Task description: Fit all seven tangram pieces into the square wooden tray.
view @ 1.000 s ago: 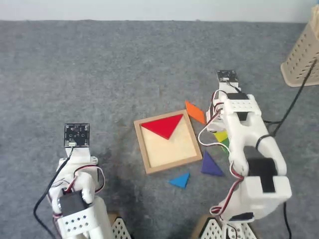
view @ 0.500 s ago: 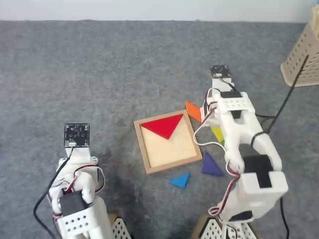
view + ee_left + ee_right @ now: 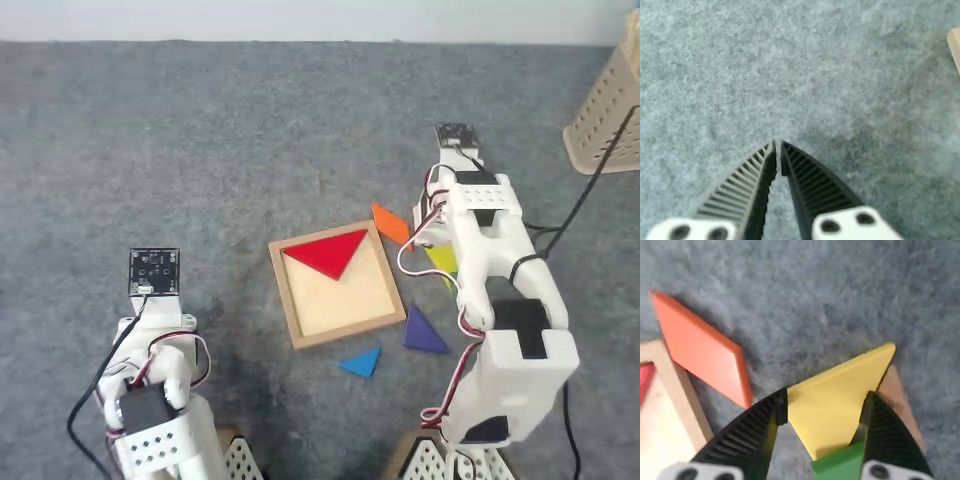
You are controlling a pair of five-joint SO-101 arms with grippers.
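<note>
The square wooden tray (image 3: 300,335) lies mid-table with a red triangle (image 3: 328,252) in its far corner. An orange parallelogram (image 3: 390,222) lies just off the tray's far right corner, also seen in the right wrist view (image 3: 705,352). My right gripper (image 3: 825,405) is open, one finger at each side of a yellow triangle (image 3: 832,400) that rests on a green piece (image 3: 837,462) and a brown piece (image 3: 900,400). A purple triangle (image 3: 423,330) and a small blue triangle (image 3: 362,361) lie by the tray's near right side. My left gripper (image 3: 778,147) is shut over bare carpet.
A perforated beige basket (image 3: 610,110) stands at the far right edge, with a black cable running down from it to the right arm (image 3: 500,300). The left arm (image 3: 150,400) sits at the near left. Grey carpet covers the table.
The right arm swung slightly left, then back right and a little farther out; the green piece is now under it in the high view. The left arm has not moved.
</note>
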